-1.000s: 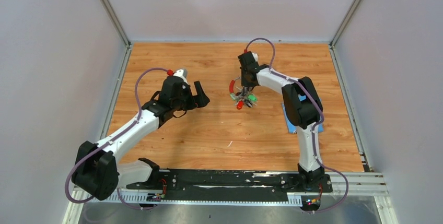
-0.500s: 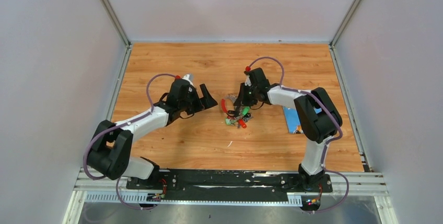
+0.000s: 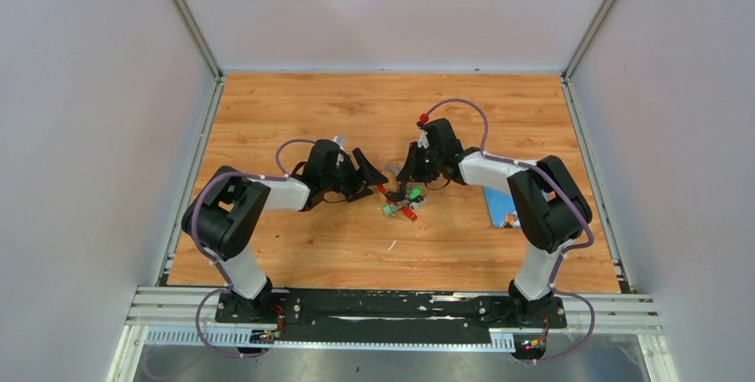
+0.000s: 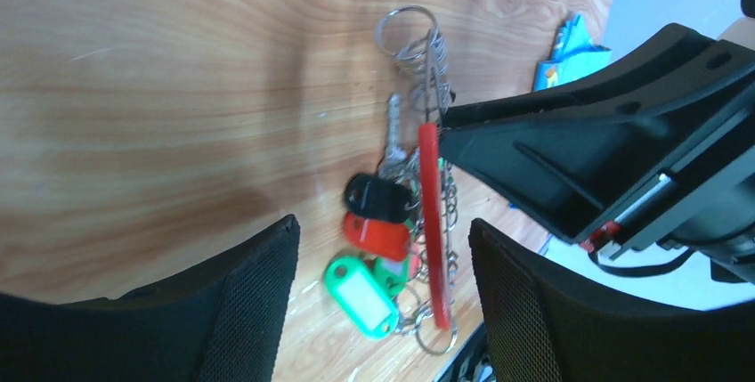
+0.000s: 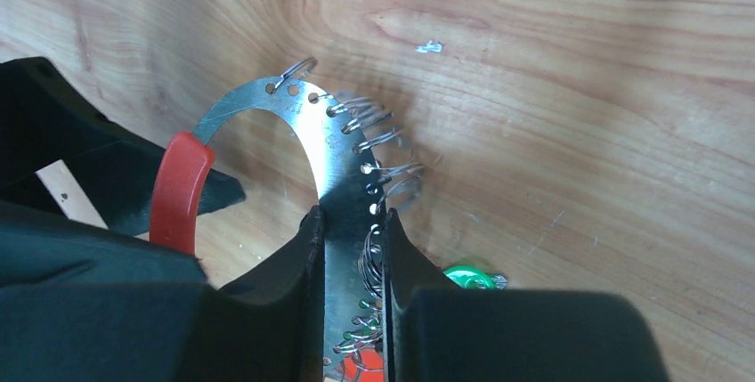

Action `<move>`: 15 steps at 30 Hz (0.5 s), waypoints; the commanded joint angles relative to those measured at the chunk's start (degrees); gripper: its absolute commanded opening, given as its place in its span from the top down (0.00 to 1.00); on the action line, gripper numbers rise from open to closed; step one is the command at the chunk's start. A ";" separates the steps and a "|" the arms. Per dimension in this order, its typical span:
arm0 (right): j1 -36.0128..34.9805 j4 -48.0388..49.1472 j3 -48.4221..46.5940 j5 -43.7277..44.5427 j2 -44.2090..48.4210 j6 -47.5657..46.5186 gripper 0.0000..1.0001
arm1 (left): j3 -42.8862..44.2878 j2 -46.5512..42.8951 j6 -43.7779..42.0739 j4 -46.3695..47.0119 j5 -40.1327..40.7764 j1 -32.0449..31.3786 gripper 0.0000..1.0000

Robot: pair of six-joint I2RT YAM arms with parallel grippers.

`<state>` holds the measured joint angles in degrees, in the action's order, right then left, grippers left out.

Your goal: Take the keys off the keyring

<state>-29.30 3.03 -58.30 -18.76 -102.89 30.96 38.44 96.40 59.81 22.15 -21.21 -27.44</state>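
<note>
The left gripper [image 3: 368, 173] is moving in. A second ago it was sitting a little way off to the left. Now it is hanging just beside the keyring [image 5: 303, 119], with its fingers spread wide and the keyring's red part between them. The right gripper [image 5: 350, 244] is squeezing the silver band of the keyring tight, and it has been bringing the ring down and over to meet the other arm. The keys [image 4: 378, 235] are dangling under the ring in the middle of the table [image 3: 294, 248], and they seem to be touching the wood. So I think the two arms are getting ready to work together. One is holding the ring and the other is getting set to grip the red part. No key is off yet.

There is one keyring with one red part [image 5: 178, 188]. On the bunch I am seeing one black head, one red head and two green ones, and more may be hiding. One blue cloth [image 3: 497, 208] is lying off to the right.
</note>
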 commanded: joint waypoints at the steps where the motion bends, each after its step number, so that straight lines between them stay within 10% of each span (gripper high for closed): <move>1: -1.95 -1.17 0.47 3.53 3.45 -1.71 0.99 | 2.98 3.81 4.40 5.18 -3.20 -1.65 0.30; 8: -2.89 -2.68 0.87 5.88 6.83 -4.87 0.99 | 2.91 6.63 8.86 10.57 -6.44 -2.39 0.59; 12: -2.96 -5.16 1.09 7.27 10.83 -7.20 0.99 | 2.39 4.10 10.69 12.32 -9.45 -2.44 1.00; 15: -2.84 -7.02 1.97 9.17 16.71 -8.67 0.71 | 0.65 0.16 14.20 13.89 -9.70 -2.38 1.00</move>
<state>-31.38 -0.23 -58.04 -12.95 -93.43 25.67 40.58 101.80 69.38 31.27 -28.01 -29.50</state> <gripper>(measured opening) 0.110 0.025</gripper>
